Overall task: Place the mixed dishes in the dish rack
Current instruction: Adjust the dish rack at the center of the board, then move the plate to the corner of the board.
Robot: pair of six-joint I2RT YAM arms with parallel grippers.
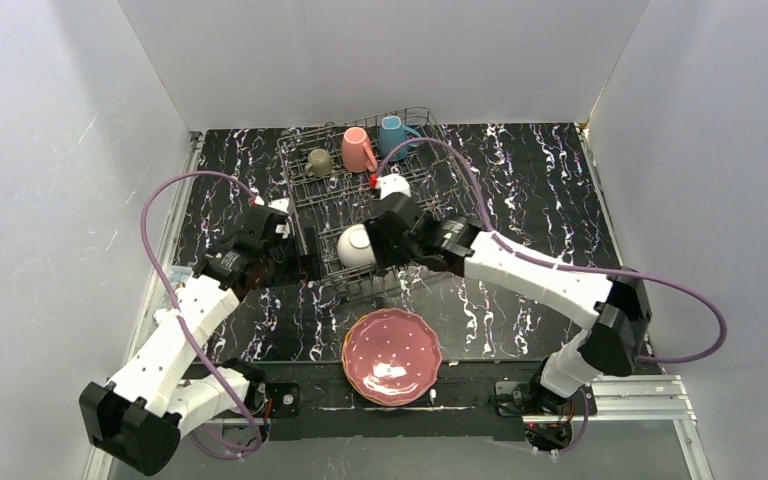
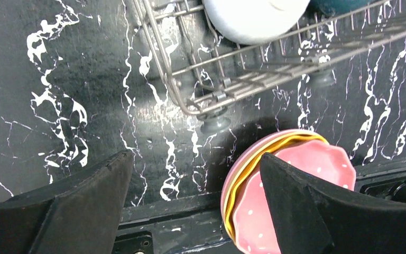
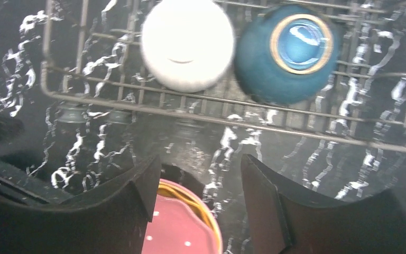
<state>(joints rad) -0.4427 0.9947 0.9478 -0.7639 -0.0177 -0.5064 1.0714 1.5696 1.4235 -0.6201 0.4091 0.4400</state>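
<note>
Your left claw (image 2: 195, 159) and right claw (image 3: 201, 159) both stand apart, empty, near the grey metal-wire dish rack (image 1: 325, 200).

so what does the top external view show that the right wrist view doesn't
Only the top external view: the olive-grey mug, pink mug and teal mug at the back of the dish rack.
Only the right wrist view: a dark-blue bowl in the rack, right beside the white bowl. From above, the right arm covers it.
Both: the white bowl, the rack's front wires and the pink plate in front of the rack.
</note>
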